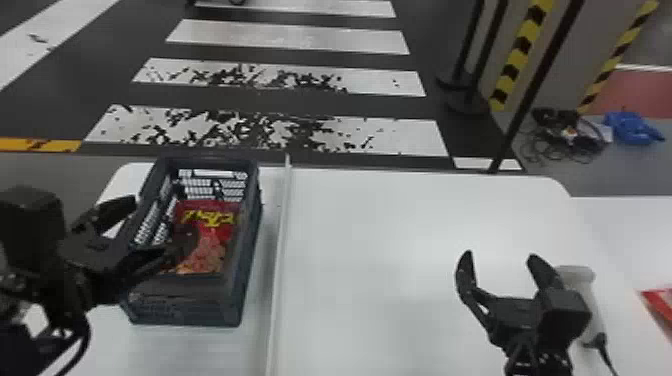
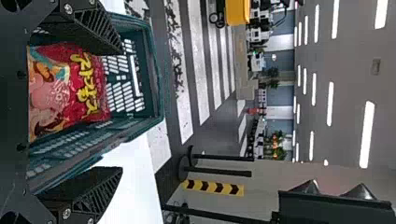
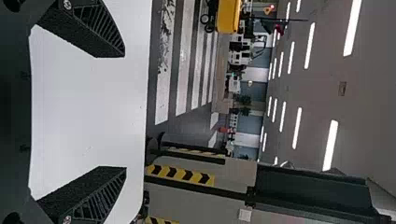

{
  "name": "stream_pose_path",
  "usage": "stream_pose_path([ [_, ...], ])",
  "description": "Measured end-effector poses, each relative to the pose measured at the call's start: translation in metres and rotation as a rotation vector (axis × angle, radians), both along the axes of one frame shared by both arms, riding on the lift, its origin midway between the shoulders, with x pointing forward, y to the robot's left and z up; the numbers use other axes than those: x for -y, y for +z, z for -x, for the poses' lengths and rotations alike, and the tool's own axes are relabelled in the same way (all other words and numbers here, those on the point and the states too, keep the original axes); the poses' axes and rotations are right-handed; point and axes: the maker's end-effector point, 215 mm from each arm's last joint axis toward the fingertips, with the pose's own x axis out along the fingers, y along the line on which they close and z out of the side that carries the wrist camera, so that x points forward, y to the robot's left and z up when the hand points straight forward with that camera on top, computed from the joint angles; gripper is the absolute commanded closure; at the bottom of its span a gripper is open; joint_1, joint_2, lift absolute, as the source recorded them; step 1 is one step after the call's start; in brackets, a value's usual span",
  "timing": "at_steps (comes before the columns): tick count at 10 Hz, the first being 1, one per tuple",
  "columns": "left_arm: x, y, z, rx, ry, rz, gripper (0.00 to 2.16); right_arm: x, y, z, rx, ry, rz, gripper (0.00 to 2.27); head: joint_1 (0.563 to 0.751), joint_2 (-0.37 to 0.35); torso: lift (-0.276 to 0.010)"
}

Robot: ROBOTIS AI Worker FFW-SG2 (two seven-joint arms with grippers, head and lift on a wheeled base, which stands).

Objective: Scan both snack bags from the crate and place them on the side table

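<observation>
Left claw [image 1: 162,220] nearer, fingers wide apart, holding nothing. Red bag [image 1: 212,240] below it in crate [image 1: 247,240], long side pointing away from robot. Right claw [image 1: 500,255] farther off, spread, empty.

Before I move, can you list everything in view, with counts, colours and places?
Crate: one, blue-green, table's left side
Snack bag: one, red, in the crate
Packet: one, red, right edge, cut off
Device: one, pale, corded, perhaps the scanner, right
Tables: at least two, white, front
Crosswalk: one, white-striped, beyond the tables
Posts: several, black, far right
Cables: several, black, right floor
Heap: one, blue, right floor
Cart: one, yellow, background
Lights: many, white, ceiling
Left gripper: one, black, open, at the crate
Right gripper: one, black, open, over the table
</observation>
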Motion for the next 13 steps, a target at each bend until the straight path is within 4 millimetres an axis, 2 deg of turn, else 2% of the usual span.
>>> stream_pose_path([
  [2,-0.014,-0.003,-0.036,-0.037,-0.013,-0.035,0.1,0.009,-0.003,0.003,-0.005,-0.015,-0.011,0.06,0.695,-0.051,-0.098],
  [5,-0.014,-0.023,-0.078,-0.094,-0.07,-0.124,0.1,0.012,0.0,0.005,0.008,-0.021,-0.008,0.06,0.695,-0.052,-0.098],
  [8,-0.009,-0.048,-0.109,-0.162,-0.162,-0.225,0.09,0.008,-0.001,0.001,0.008,-0.013,-0.007,0.06,0.695,-0.052,-0.098],
  [10,-0.003,-0.055,-0.127,-0.206,-0.236,-0.26,0.07,0.006,0.0,-0.001,0.01,-0.009,-0.008,0.06,0.695,-0.053,-0.098],
  [13,0.009,-0.068,-0.134,-0.284,-0.355,-0.311,0.07,0.007,-0.001,-0.002,0.011,-0.012,-0.012,0.06,0.695,-0.065,-0.098],
])
